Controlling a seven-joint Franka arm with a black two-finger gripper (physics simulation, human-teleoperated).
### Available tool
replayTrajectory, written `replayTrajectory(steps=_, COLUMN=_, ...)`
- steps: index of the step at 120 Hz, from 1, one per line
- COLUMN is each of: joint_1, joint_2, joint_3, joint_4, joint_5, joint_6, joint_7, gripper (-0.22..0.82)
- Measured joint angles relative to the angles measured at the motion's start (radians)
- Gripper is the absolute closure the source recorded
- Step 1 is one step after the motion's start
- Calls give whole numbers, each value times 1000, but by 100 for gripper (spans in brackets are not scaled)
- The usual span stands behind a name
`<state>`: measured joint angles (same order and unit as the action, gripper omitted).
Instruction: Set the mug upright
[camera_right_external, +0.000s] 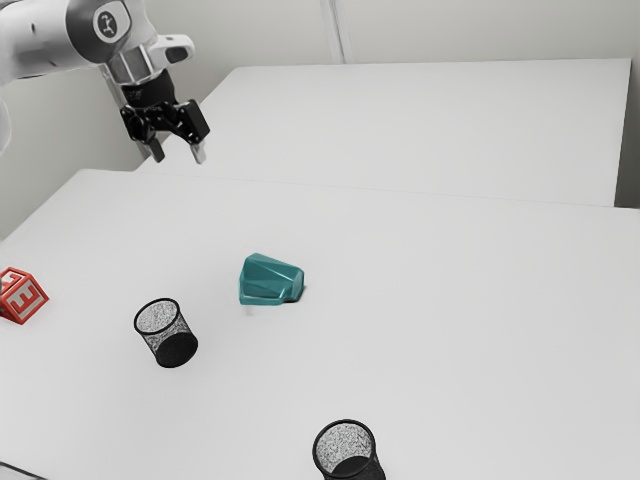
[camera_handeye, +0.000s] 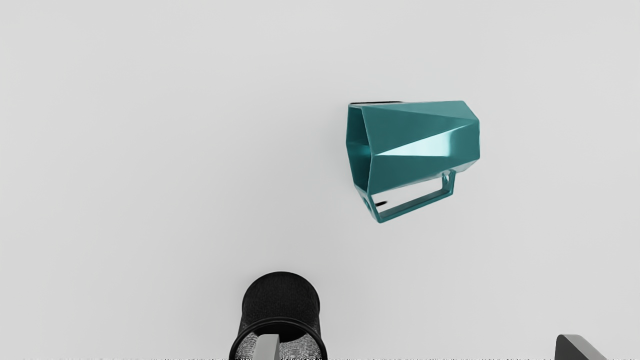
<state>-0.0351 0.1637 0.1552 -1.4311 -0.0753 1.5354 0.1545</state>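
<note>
Plainly, the teal mug (camera_handeye: 420, 142) lies on its side on the white table (camera_right_external: 450, 300), near an upright black mesh cup (camera_right_external: 176, 350). Well apart from both, the gripper (camera_right_external: 178, 156) hangs in the air, its jaws spread; farther from the mug are a second mesh cup (camera_right_external: 352, 467) and a red block (camera_right_external: 22, 298).

Exterior view: red block (camera_right_external: 20, 296) clipped at left edge; bottom edge cuts off the far mesh cup's (camera_right_external: 318, 447) base. Wrist view: near mesh cup (camera_handeye: 281, 297) runs off bottom edge, partly behind one finger (camera_handeye: 267, 347). Mug's (camera_handeye: 415, 140) underside hidden.
</note>
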Motion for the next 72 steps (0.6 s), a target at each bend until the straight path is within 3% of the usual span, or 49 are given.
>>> replayTrajectory(steps=26, joint_1=-2, joint_2=-1, joint_3=0, joint_4=-5, joint_5=-2, joint_6=-4, joint_7=4, gripper=0)
replayTrajectory(steps=48, joint_1=-5, joint_2=-26, joint_3=8, joint_4=-96, joint_5=-95, joint_6=-1, joint_7=6, gripper=0)
replayTrajectory(steps=72, joint_1=20, joint_2=-28, joint_3=99, joint_4=-249, joint_5=-361, joint_6=47, joint_7=91, gripper=0)
